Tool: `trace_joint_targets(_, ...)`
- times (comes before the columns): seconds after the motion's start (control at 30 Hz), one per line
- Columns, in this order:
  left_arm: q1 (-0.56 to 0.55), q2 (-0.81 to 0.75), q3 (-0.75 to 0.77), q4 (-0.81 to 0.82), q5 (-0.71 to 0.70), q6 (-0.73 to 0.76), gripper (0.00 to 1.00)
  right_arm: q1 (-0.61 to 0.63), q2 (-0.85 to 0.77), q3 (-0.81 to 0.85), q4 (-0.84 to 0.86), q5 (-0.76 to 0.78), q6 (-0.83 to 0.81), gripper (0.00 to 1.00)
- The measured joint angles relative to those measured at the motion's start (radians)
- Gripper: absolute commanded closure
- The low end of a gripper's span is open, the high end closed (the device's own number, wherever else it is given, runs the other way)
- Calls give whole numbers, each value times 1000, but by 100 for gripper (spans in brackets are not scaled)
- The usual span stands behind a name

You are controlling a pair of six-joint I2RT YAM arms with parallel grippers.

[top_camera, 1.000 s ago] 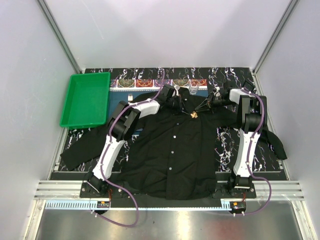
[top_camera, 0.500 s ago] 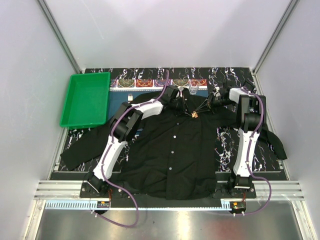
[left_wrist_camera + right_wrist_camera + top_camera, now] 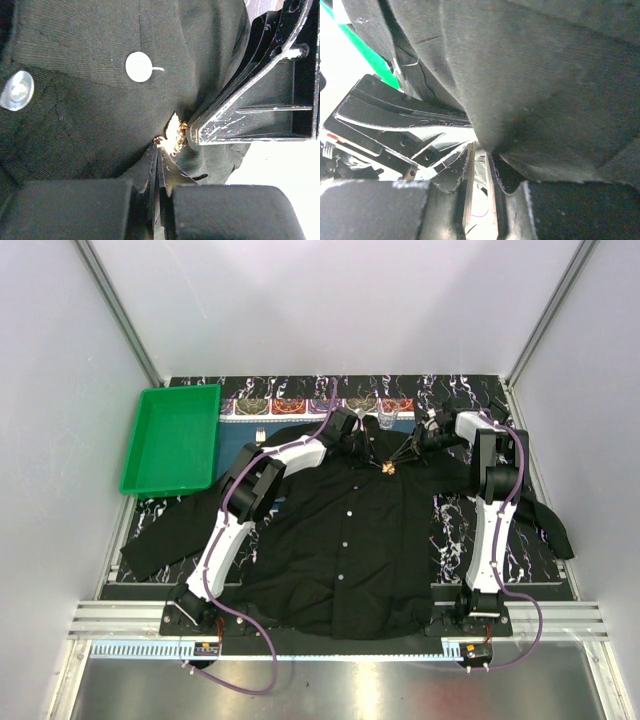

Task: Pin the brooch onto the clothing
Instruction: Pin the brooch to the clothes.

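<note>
- The brooch (image 3: 172, 134) sits on the black shirt (image 3: 350, 550) near its collar, between both end effectors' tips.
- Left end effector (image 3: 156, 155): jaws pressed together, just beside the brooch.
- Right end effector (image 3: 480, 152): jaws a sliver apart, tip touching the brooch; whether it grips, I cannot tell.
- A green tray (image 3: 172, 438) lies well to the left end effector's left.

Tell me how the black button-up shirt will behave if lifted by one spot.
Probably floppy: the black fabric button-up shirt lies flat yet bunches into folds beside the small golden leaf-shaped brooch. Lifted at one spot, it would likely tent and sag. Pushed, it would probably wrinkle rather than slide whole.
</note>
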Motion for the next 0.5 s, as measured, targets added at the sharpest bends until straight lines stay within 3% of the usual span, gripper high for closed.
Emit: trace_joint_targets(0.5,0,0,0,0,0,0,98,19,16,23,-36,25,-14,79)
